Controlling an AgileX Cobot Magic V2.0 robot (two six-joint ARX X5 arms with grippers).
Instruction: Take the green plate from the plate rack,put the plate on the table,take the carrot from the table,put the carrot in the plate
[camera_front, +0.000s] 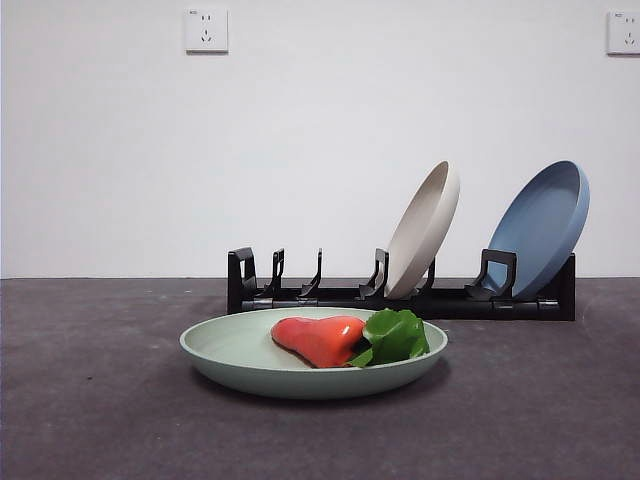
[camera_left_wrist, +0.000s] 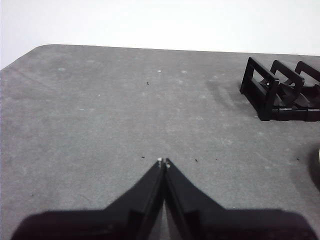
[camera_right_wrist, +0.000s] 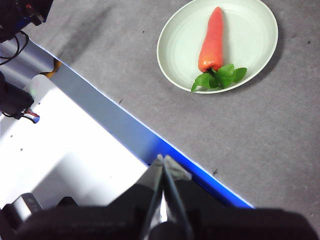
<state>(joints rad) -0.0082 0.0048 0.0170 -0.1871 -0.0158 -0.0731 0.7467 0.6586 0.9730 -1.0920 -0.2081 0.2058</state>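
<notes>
The green plate (camera_front: 240, 360) lies flat on the table (camera_front: 90, 400), just in front of the plate rack (camera_front: 400, 298). The carrot (camera_front: 320, 340) lies inside it, its green leaves toward the cream-beige plate (camera_front: 425, 228) and blue plate (camera_front: 540, 228), which lean in the rack's slots. The left hand (camera_left_wrist: 163, 161) hangs over bare table near the rack's empty end, its jaws pressed together and pinching nothing. The right hand (camera_right_wrist: 163, 159) is also closed and empty, held above the table's blue-lined edge (camera_right_wrist: 150, 142), well apart from the plate and carrot.
</notes>
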